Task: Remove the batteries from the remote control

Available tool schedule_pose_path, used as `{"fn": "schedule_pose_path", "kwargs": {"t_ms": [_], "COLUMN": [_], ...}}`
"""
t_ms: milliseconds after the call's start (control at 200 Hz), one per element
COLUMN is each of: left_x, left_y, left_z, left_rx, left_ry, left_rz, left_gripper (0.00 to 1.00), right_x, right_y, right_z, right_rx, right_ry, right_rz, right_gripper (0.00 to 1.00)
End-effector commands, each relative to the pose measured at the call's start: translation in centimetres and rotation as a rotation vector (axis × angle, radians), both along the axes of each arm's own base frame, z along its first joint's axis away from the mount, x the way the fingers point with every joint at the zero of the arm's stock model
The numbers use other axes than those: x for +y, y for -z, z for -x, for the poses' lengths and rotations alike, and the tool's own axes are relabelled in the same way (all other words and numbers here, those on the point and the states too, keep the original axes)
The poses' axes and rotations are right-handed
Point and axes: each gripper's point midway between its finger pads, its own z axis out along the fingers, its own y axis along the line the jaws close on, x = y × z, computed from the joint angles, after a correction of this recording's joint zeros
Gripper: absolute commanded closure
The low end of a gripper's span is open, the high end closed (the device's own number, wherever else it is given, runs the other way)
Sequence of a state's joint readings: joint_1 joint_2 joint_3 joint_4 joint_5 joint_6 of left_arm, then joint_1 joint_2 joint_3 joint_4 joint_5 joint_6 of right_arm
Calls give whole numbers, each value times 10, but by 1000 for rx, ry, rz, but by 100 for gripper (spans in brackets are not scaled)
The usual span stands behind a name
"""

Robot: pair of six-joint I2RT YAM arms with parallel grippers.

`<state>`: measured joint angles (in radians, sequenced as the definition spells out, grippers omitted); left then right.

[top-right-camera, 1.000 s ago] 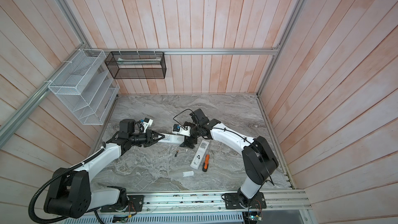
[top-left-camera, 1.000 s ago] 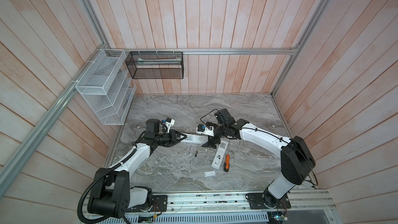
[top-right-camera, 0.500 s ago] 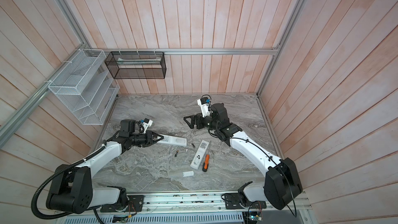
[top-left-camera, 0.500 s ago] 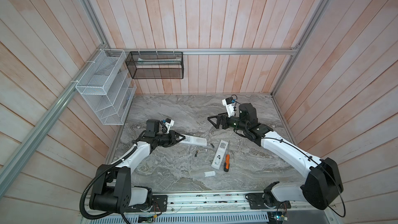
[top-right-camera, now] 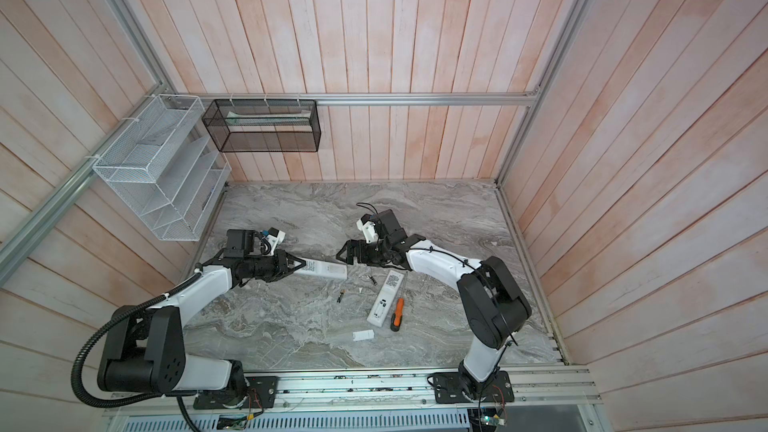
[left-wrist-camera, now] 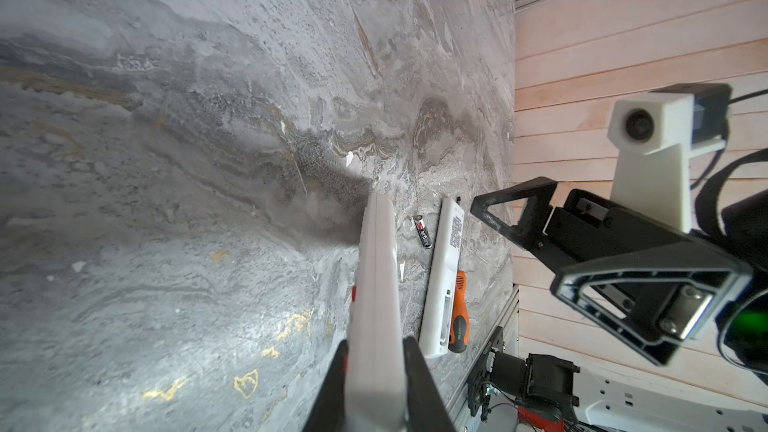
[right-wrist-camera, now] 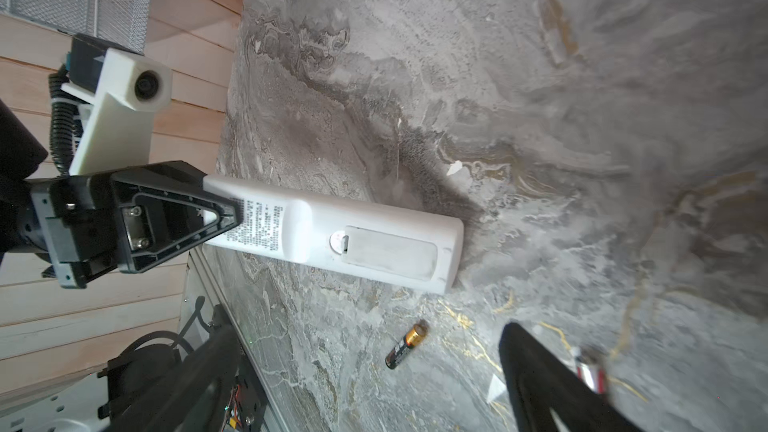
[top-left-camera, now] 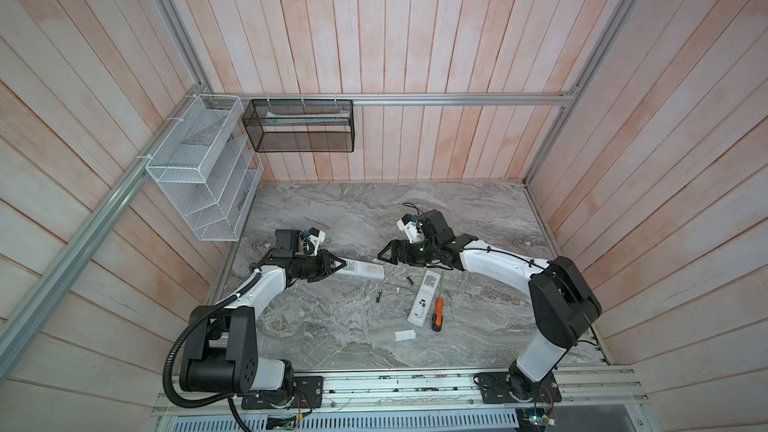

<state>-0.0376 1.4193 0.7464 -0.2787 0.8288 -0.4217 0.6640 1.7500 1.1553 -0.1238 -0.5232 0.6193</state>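
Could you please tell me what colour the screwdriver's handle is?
The screwdriver handle is orange and black, clearest in the left wrist view.

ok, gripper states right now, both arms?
Left gripper: closed on one end of the white remote.
Right gripper: open, holding nothing.

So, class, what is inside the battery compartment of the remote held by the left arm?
Only its closed cover shows on the held remote; whatever lies inside is hidden behind that cover.
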Motion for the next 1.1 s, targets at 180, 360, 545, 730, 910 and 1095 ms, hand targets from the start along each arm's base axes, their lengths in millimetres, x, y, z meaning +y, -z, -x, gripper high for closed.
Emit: {"fn": "schedule_pose_path", "kwargs": {"t_ms": [180, 360, 545, 730, 910, 1095], "left_x": [9, 8, 6, 6, 5, 4], "left_y": [1, 0, 1, 0, -1, -1], "left_z": [-5, -4, -4, -4, -4, -3], "left_rx": [-21, -20, -17, -19, -20, -18], "left_ry": [-12, -8, -3, 0, 3, 5], "left_rz": [-53, -44, -35, -30, -25, -18], "left_gripper": [97, 97, 97, 97, 97, 97], "right_x": [23, 35, 43, 42, 43, 44], "right_y": [27, 36, 46, 55, 62, 66], "right_z": [6, 11, 14, 12, 11, 9], "right_rx": [112, 141, 164, 178, 191, 195], "right_ry": [-30, -39, -43, -20, -10, 6], "right_rz": [61, 55, 70, 88, 103, 115], "right_gripper": [6, 5, 5, 9, 13, 15]}}
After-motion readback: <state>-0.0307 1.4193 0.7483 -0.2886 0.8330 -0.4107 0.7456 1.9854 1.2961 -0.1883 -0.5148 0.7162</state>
